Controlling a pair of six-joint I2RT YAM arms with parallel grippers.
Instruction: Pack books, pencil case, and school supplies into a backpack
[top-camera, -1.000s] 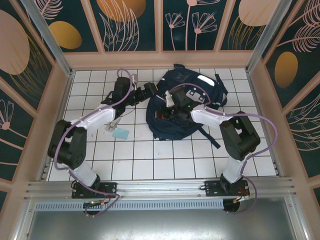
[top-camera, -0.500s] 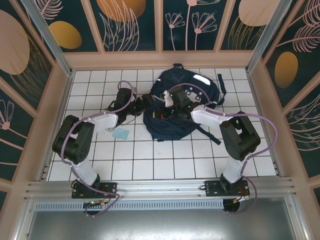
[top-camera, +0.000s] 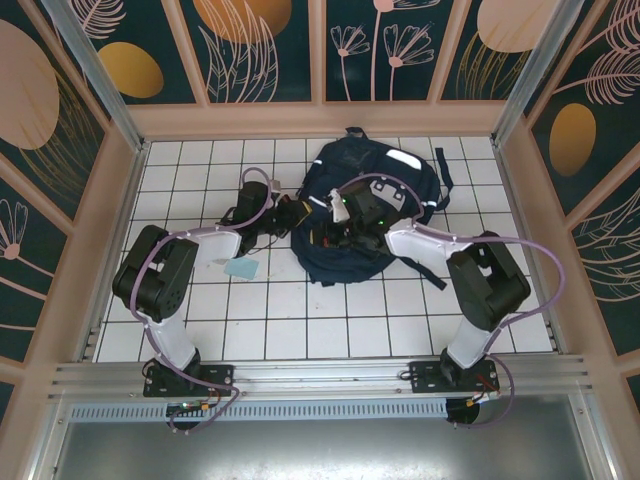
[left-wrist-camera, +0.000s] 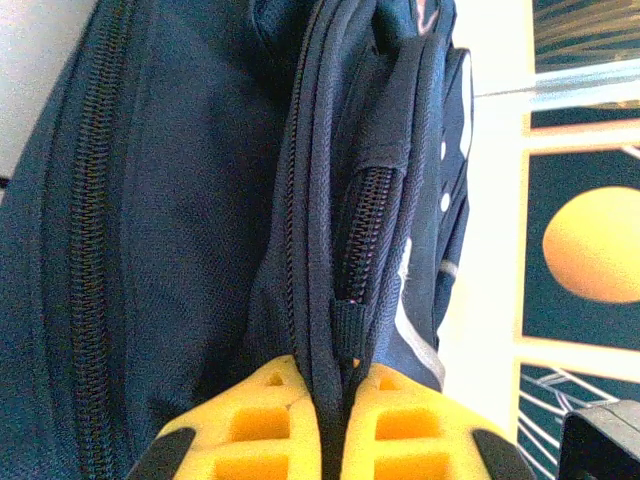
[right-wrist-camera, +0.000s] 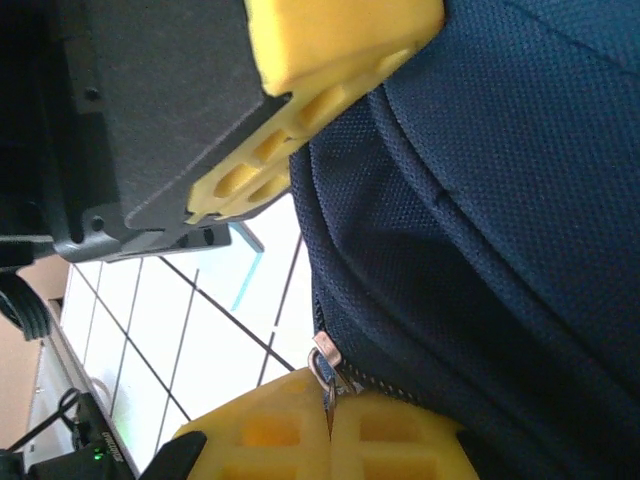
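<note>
Top view: the navy-blue backpack lies in the upper centre of the frame on the white tiled surface. It is crumpled, with a white reflective stripe at its upper right and a grey-white patch at its middle. Both arms reach to its left part. A small pale blue-green square lies apart, left of the pack.

Left wrist view: the left tool is clenched on a ridge of the backpack's woven fabric beside a dark zipper track; its yellow fingers meet at the seam.

Right wrist view: the right tool is pinched shut on the metal zipper pull at the pack's edge.
</note>
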